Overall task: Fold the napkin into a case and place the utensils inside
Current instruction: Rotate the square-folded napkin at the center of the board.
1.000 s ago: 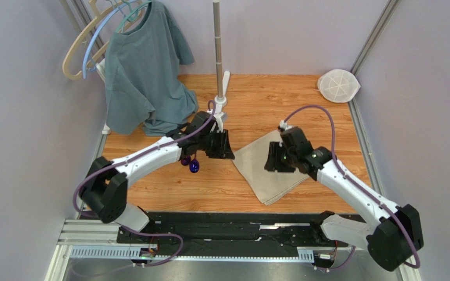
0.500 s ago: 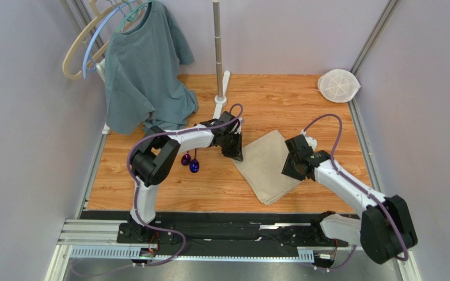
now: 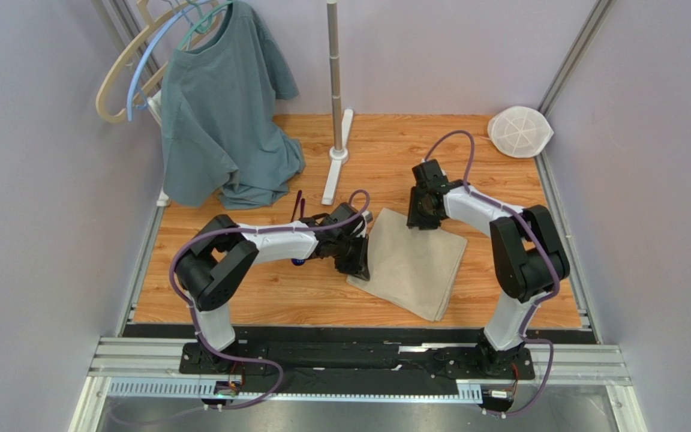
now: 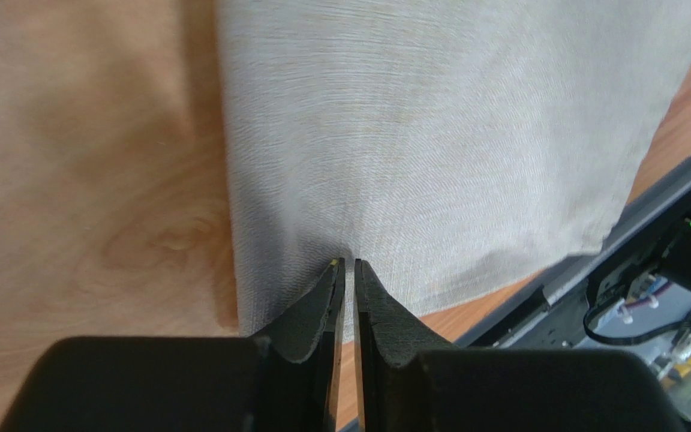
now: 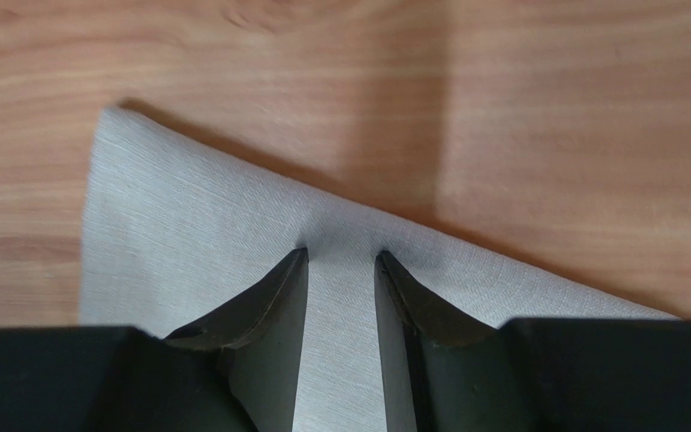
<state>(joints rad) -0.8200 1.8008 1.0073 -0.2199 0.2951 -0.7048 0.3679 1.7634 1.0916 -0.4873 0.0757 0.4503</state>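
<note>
The beige napkin (image 3: pixel 412 265) lies flat on the wooden table, right of centre. My left gripper (image 3: pixel 359 261) is at its left edge. In the left wrist view the jaws (image 4: pixel 346 263) stand almost together, with a hairline gap, and pinch a small pucker of the napkin (image 4: pixel 430 135). My right gripper (image 3: pixel 419 214) is at the napkin's far edge. There its fingertips (image 5: pixel 341 255) stand apart and rest on flat napkin (image 5: pixel 196 234) just inside the edge. The utensils are mostly hidden by my left arm. Only dark handles (image 3: pixel 299 203) and a bit of a shiny bowl (image 3: pixel 297 262) show.
A grey-green T-shirt (image 3: pixel 223 108) hangs from hangers at the back left. A metal pole on a white foot (image 3: pixel 334 90) stands at the back middle. A white mesh disc (image 3: pixel 519 130) lies in the back right corner. The black base rail (image 3: pixel 358 346) runs along the near edge.
The left gripper came down from near the pole foot to the napkin's left edge and narrowed. The right gripper moved from the napkin's middle to its far edge. The napkin shifted and turned slightly.
</note>
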